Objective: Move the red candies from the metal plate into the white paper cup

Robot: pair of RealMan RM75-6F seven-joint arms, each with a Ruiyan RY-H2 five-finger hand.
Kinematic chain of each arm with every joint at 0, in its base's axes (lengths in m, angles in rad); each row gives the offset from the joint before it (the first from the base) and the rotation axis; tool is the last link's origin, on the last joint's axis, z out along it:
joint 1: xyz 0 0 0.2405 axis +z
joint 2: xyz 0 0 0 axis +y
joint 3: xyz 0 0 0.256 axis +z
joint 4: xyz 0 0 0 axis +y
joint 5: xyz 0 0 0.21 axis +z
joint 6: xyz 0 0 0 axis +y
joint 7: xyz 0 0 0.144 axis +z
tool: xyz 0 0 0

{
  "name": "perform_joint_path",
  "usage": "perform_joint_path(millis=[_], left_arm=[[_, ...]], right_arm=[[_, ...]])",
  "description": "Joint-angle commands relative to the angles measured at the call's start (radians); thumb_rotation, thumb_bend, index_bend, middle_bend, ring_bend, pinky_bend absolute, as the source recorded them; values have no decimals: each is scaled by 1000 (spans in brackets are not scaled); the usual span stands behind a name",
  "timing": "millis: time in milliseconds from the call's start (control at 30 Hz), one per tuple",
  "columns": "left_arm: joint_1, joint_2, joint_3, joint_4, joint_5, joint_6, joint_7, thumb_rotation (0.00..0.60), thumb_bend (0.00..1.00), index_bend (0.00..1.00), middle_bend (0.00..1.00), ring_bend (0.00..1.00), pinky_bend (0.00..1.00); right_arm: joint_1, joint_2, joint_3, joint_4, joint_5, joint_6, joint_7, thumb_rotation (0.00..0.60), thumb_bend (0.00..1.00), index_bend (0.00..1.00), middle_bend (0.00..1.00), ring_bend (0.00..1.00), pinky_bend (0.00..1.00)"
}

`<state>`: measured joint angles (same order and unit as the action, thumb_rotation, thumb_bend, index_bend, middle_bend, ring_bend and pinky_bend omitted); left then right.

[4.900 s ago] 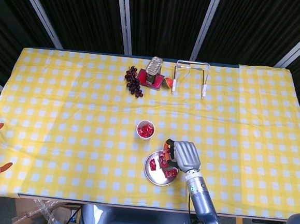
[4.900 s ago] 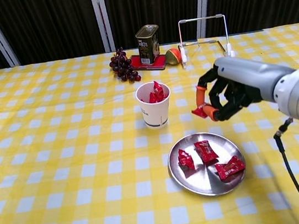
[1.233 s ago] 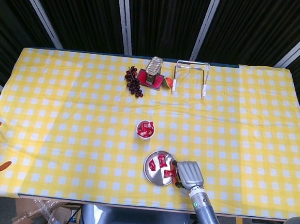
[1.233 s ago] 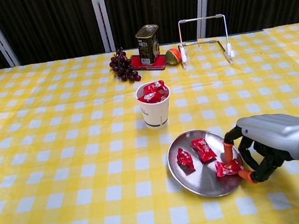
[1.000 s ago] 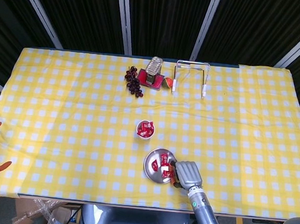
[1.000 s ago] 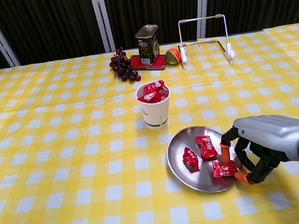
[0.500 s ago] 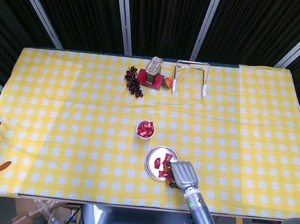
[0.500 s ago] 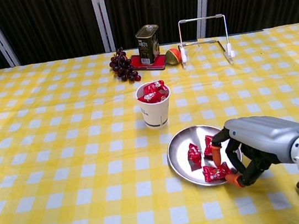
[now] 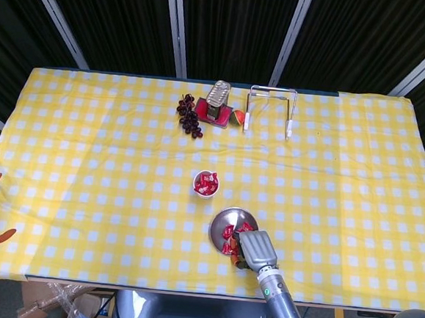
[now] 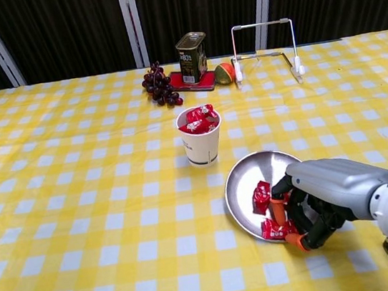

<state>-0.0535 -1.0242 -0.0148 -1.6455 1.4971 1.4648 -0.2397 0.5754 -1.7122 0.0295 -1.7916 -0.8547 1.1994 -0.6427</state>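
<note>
Right hand [image 10: 317,197]: fingers curled over the plate's near right rim, pinching a candy [image 10: 277,230].
Plate [image 10: 245,174]: tilted.
Cup [image 10: 200,146]: far left of plate, holding candies.

yellow checked table [image 9: 87,156], cup [image 10: 201,141], plate [image 10: 246,181], grapes [image 10: 159,85]

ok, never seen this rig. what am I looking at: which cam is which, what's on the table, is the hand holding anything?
It is a two-armed robot, driven remotely. The head view looks straight down on the table; the chest view looks across it from the robot's front. Both robot hands show. The right one's fingers are curled around a red candy at the near edge of the metal plate, which looks tipped up. Another candy lies on the plate. The white paper cup behind already holds candies. At the far side are grapes, a tin can and a wire rack.
</note>
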Motion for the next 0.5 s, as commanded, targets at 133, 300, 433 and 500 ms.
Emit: perform_joint_path(millis=[133, 300, 433, 500], left_arm=[[0, 0, 0, 0, 0, 1, 0, 600, 48, 0, 0, 0, 0], [0, 0, -1, -1, -1, 1, 0, 600, 48, 1, 0, 0, 0], [0, 0, -1, -2, -2, 0, 2, 600, 48, 1, 0, 0, 0], [0, 0, -1, -2, -2, -1, 2, 600, 48, 1, 0, 0, 0]], right_arm=[[-5, 4, 6, -1, -8, -1, 10, 600, 512, 600, 704, 885, 924], [-7, 19, 26, -25, -30, 8, 26, 600, 513, 600, 704, 885, 924], [-6, 41, 48, -54, -51, 20, 34, 600, 512, 600, 704, 885, 924], [-5, 50, 58, -66, -56, 24, 37, 600, 512, 600, 705, 885, 924]])
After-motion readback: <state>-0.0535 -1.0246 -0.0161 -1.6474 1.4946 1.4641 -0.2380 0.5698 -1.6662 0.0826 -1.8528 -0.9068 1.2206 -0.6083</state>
